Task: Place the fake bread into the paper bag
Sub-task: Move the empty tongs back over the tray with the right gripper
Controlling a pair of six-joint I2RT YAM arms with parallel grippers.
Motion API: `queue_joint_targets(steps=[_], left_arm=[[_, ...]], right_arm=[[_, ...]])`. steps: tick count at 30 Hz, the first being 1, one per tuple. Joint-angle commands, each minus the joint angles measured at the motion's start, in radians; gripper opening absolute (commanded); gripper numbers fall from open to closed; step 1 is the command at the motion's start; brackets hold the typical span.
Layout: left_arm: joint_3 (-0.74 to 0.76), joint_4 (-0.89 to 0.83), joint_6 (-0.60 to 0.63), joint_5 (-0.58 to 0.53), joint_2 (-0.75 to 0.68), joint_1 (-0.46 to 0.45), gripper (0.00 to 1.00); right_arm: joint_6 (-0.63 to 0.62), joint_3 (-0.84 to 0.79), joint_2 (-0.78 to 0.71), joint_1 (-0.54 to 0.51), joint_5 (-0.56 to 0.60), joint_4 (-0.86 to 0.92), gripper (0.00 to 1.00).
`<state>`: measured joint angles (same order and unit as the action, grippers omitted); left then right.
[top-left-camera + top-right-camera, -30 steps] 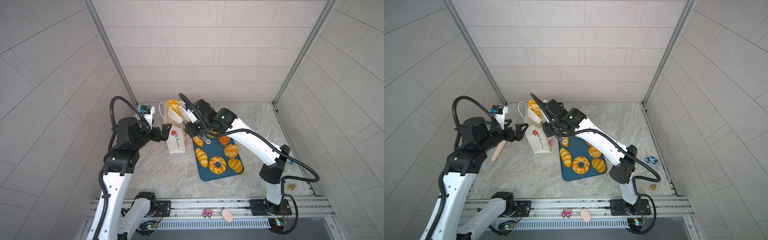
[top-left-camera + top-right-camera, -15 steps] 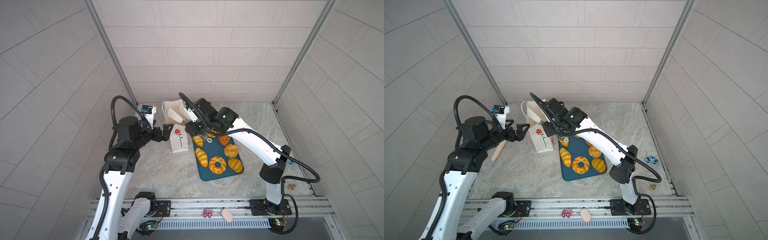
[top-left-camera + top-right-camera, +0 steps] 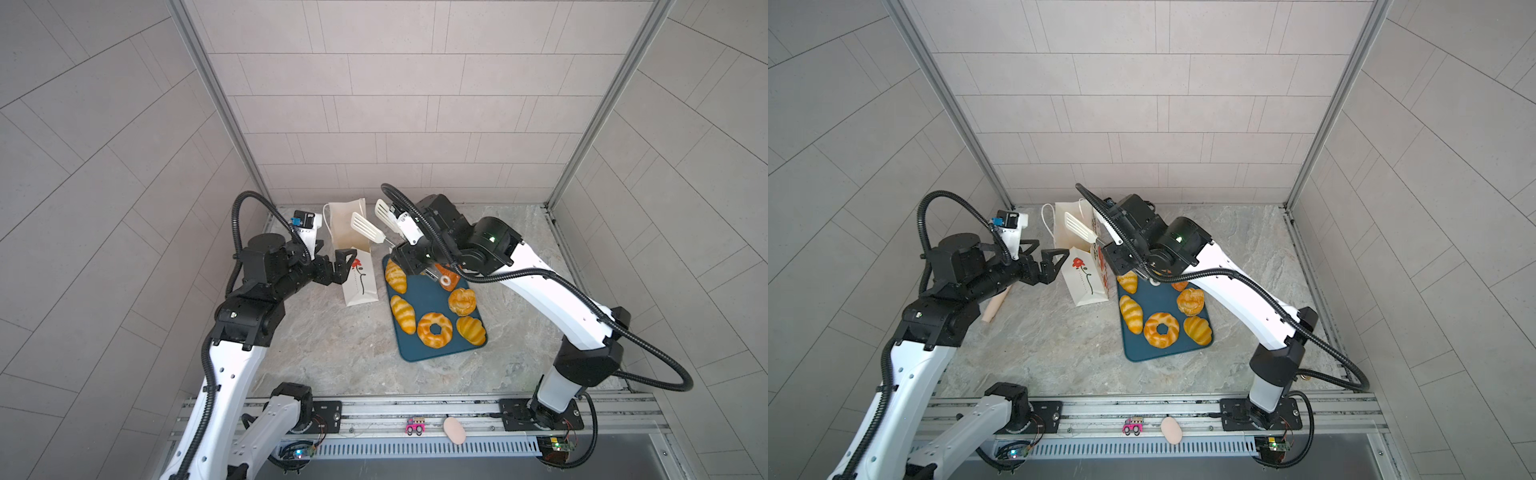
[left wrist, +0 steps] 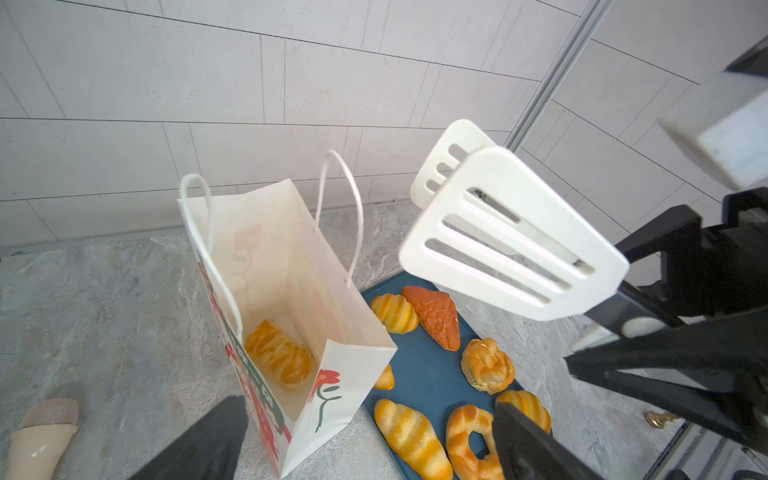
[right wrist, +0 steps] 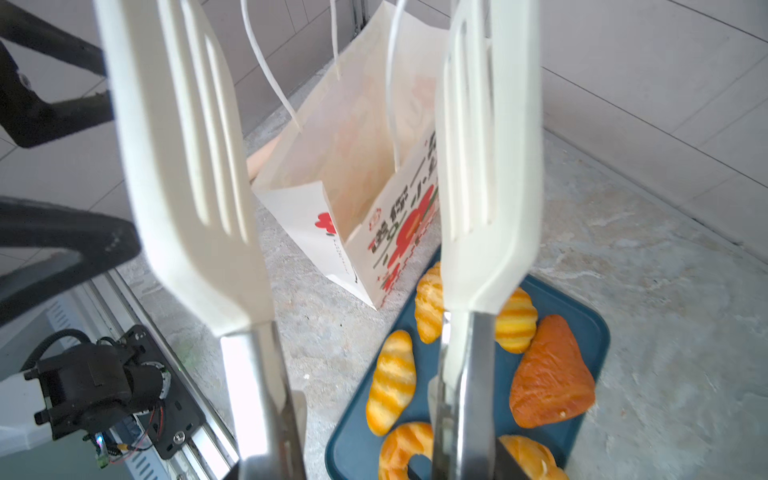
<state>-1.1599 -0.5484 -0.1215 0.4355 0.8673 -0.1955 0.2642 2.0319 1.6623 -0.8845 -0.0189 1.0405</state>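
Seven fake bread pieces (image 4: 411,434) on blue tray (image 4: 432,382), one pastry (image 4: 278,353) at bottom of paper bag (image 4: 286,257). Right hand (image 3: 413,261) clamps tongs (image 4: 511,232), blades apart, empty, raised near bag mouth. Left hand (image 3: 1050,247) spread wide beside bag. Your move: lower tongs over croissant (image 3: 395,276), squeeze across middle.

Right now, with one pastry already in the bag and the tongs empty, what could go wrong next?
1. The paper bag stands free; the left gripper has open jaws beside it, so a bump from the tongs may tip it.
2. The cord handles rise over the mouth and could snag a blade.
3. The pastries lie close on the tray; wide blades may push a neighbour off.
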Motion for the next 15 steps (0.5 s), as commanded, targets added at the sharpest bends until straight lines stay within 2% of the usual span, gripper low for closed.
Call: queue_joint_targets(steps=[1,8,15], left_arm=[[0.007,0.018,0.023,-0.041,-0.008,-0.053,1.00],[-0.004,0.017,0.070,-0.086,0.045,-0.230,1.00],[-0.004,0.094,0.113,-0.037,0.130,-0.393,1.00]], right_arm=[[-0.019,-0.124,-0.127,0.011,0.067,-0.007,0.58],[-0.010,-0.464,-0.330,0.058,0.130,0.064,0.57],[0.015,-0.786,-0.522,0.058,0.133,-0.002,0.57]])
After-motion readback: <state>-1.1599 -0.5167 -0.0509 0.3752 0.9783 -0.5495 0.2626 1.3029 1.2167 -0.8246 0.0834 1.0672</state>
